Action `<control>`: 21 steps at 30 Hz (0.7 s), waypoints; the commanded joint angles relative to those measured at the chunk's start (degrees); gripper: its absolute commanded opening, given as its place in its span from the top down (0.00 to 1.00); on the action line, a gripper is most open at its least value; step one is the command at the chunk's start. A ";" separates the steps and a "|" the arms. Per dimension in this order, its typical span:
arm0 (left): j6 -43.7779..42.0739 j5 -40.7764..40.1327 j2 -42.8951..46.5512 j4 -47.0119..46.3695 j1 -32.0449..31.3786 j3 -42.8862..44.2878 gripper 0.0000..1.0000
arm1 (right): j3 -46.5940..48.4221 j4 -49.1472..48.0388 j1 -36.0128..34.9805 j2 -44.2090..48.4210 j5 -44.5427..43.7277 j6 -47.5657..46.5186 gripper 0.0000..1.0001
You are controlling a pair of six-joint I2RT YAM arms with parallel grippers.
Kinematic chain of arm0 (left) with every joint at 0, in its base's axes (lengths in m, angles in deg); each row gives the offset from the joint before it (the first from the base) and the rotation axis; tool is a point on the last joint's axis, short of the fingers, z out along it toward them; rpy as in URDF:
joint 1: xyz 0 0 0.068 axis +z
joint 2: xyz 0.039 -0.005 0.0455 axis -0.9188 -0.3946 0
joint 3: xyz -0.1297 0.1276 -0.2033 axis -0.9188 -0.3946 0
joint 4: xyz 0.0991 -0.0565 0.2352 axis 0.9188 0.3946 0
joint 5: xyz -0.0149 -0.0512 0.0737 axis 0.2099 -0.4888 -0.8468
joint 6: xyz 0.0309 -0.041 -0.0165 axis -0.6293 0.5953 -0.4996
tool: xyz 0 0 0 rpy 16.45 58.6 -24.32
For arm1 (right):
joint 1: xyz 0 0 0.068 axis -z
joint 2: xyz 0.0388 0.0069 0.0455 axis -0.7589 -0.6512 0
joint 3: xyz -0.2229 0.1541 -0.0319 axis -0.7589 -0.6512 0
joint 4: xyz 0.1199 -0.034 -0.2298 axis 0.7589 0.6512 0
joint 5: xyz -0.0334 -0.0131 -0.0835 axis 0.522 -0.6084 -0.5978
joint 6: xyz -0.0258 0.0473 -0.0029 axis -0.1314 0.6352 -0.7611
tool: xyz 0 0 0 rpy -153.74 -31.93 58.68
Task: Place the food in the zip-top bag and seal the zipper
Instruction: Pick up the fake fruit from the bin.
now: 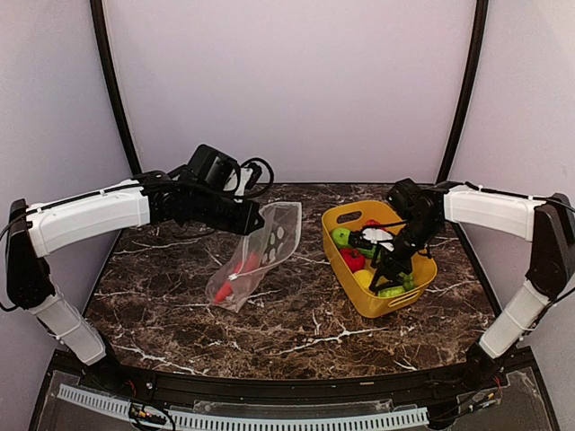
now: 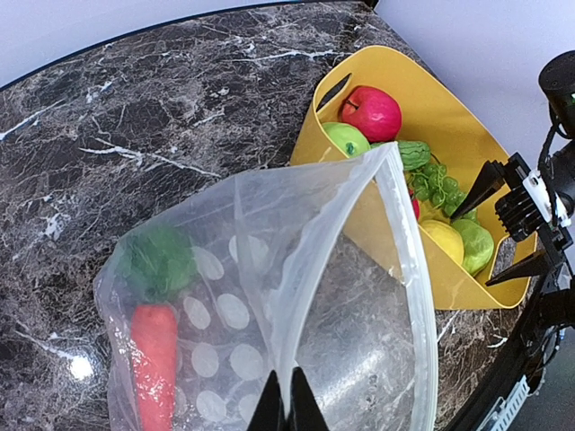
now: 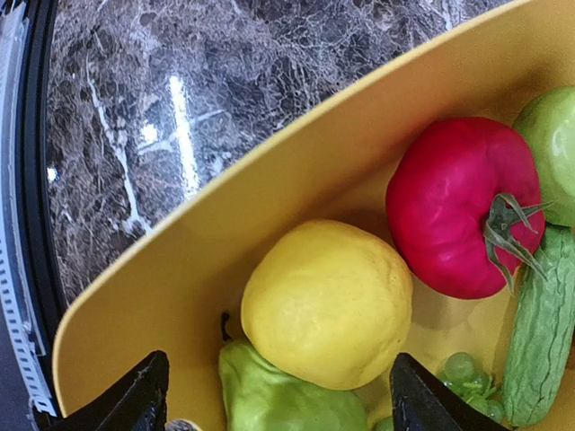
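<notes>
The clear dotted zip-top bag (image 1: 260, 251) hangs tilted over the table with its mouth open. My left gripper (image 1: 254, 219) is shut on its rim (image 2: 287, 404). The whitish zipper (image 2: 409, 260) curves round the open mouth. A red piece with a green top (image 2: 154, 350) lies inside the bag. The rest of the food is in the yellow basket (image 1: 340, 253): a lemon (image 3: 328, 305), a red tomato (image 3: 463, 206), a green pear-like piece (image 3: 292, 404), a cucumber (image 3: 544, 332), grapes (image 3: 463, 368), a green apple (image 3: 552, 148) and a red apple. My right gripper (image 1: 392, 266) is open, low over the lemon (image 3: 280, 386), its fingers either side of it, not touching.
The basket's near wall (image 3: 207, 233) rises close in front of my right gripper. The bag's mouth faces the basket (image 2: 449, 99), a short gap apart. Dark marble table (image 1: 296, 314) ends in a black front edge.
</notes>
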 commanded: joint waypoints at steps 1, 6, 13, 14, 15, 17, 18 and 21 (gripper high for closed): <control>1.61 -2.72 0.28 -1.10 0.25 -0.24 0.99 | -1.52 -4.36 1.13 0.29 -1.35 1.29 0.17; 0.64 -5.21 -1.04 -0.57 0.25 1.83 0.99 | -2.72 -7.26 1.84 -0.38 -1.65 1.31 0.15; 0.63 -3.87 -4.21 -0.11 0.25 5.92 0.99 | -3.35 -8.82 1.89 -3.64 -2.38 1.98 0.12; 0.65 -3.72 -4.45 -0.04 0.25 6.17 0.99 | -3.46 -8.81 1.88 -3.67 -2.09 2.07 0.11; 0.64 -3.64 -4.49 0.12 0.25 6.51 0.99 | -4.02 -8.91 1.88 -3.60 -1.71 2.01 0.11; 0.56 -3.52 -4.54 0.28 0.25 6.71 0.99 | -4.70 -9.29 1.88 -3.71 -1.40 2.08 0.10; 0.48 -3.57 -4.58 0.40 0.25 6.74 0.99 | -4.83 -9.44 1.88 -3.94 -1.27 2.20 0.10; 0.52 -3.56 -4.57 0.60 0.25 6.77 0.99 | -4.89 -9.77 1.88 -5.27 -0.48 2.47 0.10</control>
